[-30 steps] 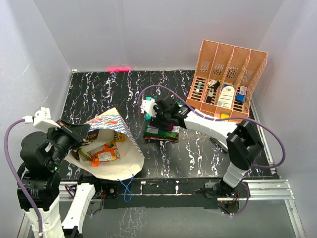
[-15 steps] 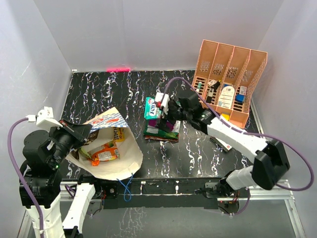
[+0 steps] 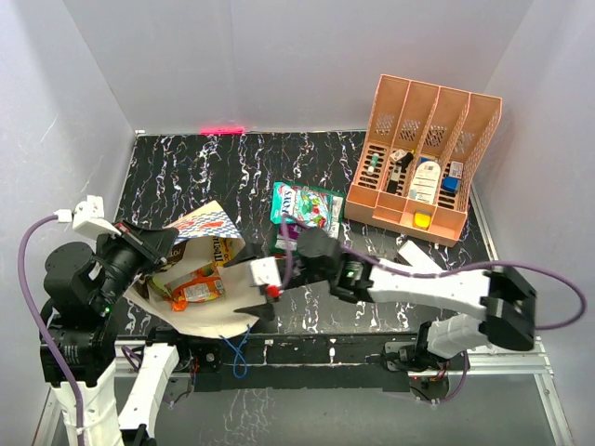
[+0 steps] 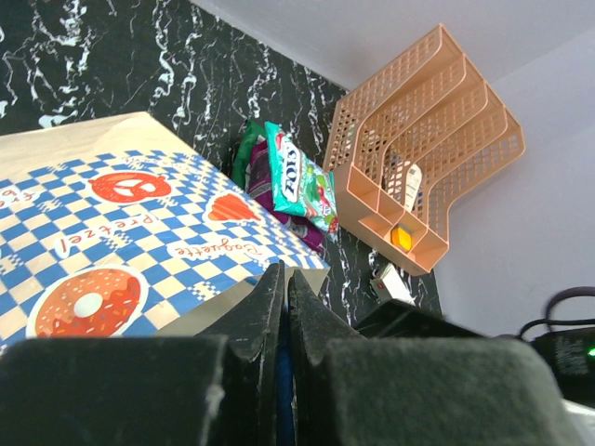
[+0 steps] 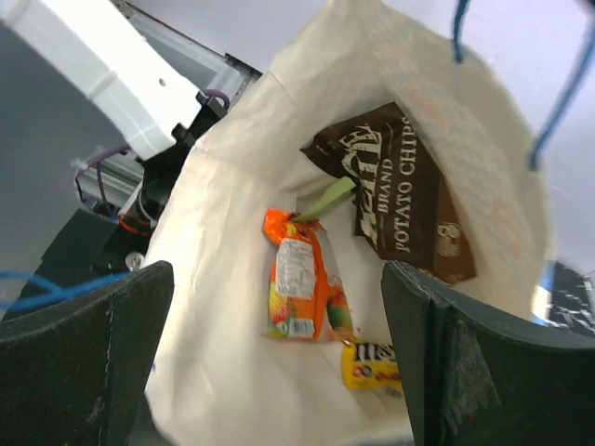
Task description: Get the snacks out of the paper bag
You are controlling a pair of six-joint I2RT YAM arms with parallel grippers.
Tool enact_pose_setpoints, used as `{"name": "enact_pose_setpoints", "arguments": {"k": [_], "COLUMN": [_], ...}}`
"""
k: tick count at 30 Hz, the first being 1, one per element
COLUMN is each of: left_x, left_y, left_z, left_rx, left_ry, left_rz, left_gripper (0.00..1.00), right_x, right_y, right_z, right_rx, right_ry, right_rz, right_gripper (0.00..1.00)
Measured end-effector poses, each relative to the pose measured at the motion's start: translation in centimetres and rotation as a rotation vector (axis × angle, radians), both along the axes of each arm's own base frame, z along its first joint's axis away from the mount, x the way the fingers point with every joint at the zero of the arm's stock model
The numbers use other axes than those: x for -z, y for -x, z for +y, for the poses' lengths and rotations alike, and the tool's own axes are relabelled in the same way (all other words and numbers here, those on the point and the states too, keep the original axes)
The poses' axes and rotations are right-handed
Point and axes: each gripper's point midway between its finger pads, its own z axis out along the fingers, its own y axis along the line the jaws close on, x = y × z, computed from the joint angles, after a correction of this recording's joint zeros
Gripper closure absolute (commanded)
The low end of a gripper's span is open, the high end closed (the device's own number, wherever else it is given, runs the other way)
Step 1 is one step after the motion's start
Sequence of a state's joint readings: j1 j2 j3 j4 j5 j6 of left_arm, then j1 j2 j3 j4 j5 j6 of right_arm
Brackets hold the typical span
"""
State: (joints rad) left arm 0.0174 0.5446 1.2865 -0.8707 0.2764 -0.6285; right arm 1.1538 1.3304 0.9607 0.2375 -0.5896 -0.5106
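The paper bag (image 3: pixel 232 311) lies open at the front left, its checked outside in the left wrist view (image 4: pixel 121 214). My left gripper (image 3: pixel 153 244) is shut on the bag's upper edge; blue cord shows between its closed fingers (image 4: pixel 284 288). My right gripper (image 3: pixel 246 286) is open and empty at the bag's mouth (image 5: pixel 288 372). Inside the bag lie an orange packet (image 5: pixel 302 283), a brown chip bag (image 5: pixel 400 195), a yellow packet (image 5: pixel 372 364) and a green wrapper (image 5: pixel 325 198). A teal packet (image 3: pixel 305 203) lies on the table over a purple one (image 4: pixel 270 181).
The salmon-orange file rack (image 3: pixel 423 158) stands at the back right with small bottles and a yellow block. A small white-and-red box (image 3: pixel 416 257) lies in front of it, by my right arm. White walls enclose the black marbled table (image 3: pixel 186 167).
My right gripper let go of the teal packet on the pile of snacks. It then swung left and forward to the bag's mouth. The left gripper has kept its hold.
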Motion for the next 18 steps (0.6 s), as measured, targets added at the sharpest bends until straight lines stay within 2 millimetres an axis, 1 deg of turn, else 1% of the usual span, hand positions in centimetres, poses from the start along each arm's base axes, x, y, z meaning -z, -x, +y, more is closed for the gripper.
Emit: {"name": "enact_pose_setpoints", "arguments": {"k": [1,2,4,7,9,12,18], "left_x": [-0.2,-0.4,-0.9,-1.5,-1.3,-1.1,-1.5], "left_y": [0.0,0.1,0.3,0.7,0.8,0.8,0.7], "left_z": [-0.1,-0.1,-0.3,-0.5,-0.7,-0.8,-0.9], "left_rx": [0.004,0.008,0.016,0.027,0.034,0.043,0.049], "left_ry": [0.002,0.003,0.006,0.013,0.02,0.028,0.03], "left_rz": [-0.009,-0.021,-0.05,-0.09,-0.1,-0.107,-0.124], "left_gripper": [1.0,1.0,1.0,1.0,1.0,1.0,1.0], "right_x": [0.3,1.0,2.6,4.9,5.8,6.7,7.7], "right_y": [0.6,0.7,0.6,-0.1,-0.6,-1.9,-5.1], "right_z": [0.9,2.1,4.3,6.9,8.1,9.5,12.5], "right_rx": [-0.009,0.003,0.036,0.096,0.141,0.201,0.304], "right_ry": [0.004,0.012,0.032,0.057,0.047,0.028,-0.002], "right_rz": [0.008,0.021,0.036,0.023,0.002,-0.034,-0.138], "right_gripper": [0.02,0.02,0.02,0.02,0.02,0.02,0.03]}}
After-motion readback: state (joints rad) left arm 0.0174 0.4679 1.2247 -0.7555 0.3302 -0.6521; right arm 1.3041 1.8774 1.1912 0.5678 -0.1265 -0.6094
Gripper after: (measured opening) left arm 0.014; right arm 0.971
